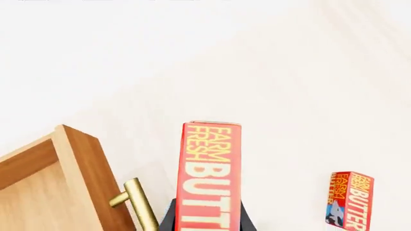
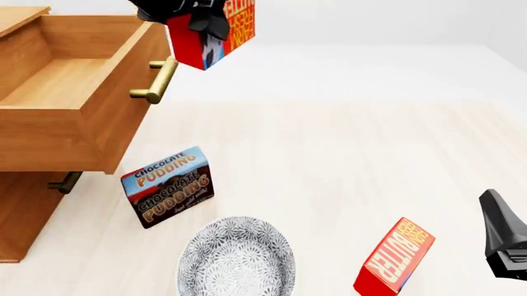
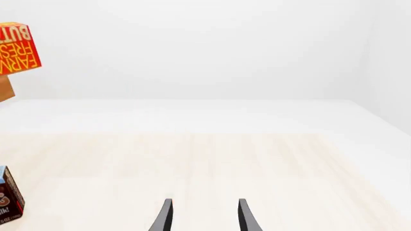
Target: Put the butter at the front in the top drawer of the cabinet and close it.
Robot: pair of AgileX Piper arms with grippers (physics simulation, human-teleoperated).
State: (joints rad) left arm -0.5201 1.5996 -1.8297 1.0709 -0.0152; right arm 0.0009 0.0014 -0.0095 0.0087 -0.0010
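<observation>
Left gripper [image 1: 209, 224] clamps the butter [image 2: 216, 31] aloft, long axis along its fingers; right gripper [image 3: 204, 216] apart.

The butter [image 1: 209, 178] held aloft beside the top drawer [image 2: 78, 92] reads "FARM FRESH BUTTER". The second carton [image 2: 395, 257], well apart from the drawer, shows "BUTTER". The box [image 2: 169, 186] below the drawer reads "CHOCOLATE PUDDING" twice.

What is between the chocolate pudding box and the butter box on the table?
In the front view, a grey patterned round plate sits between the brown-and-blue chocolate pudding box and the red butter carton on the table.
</observation>
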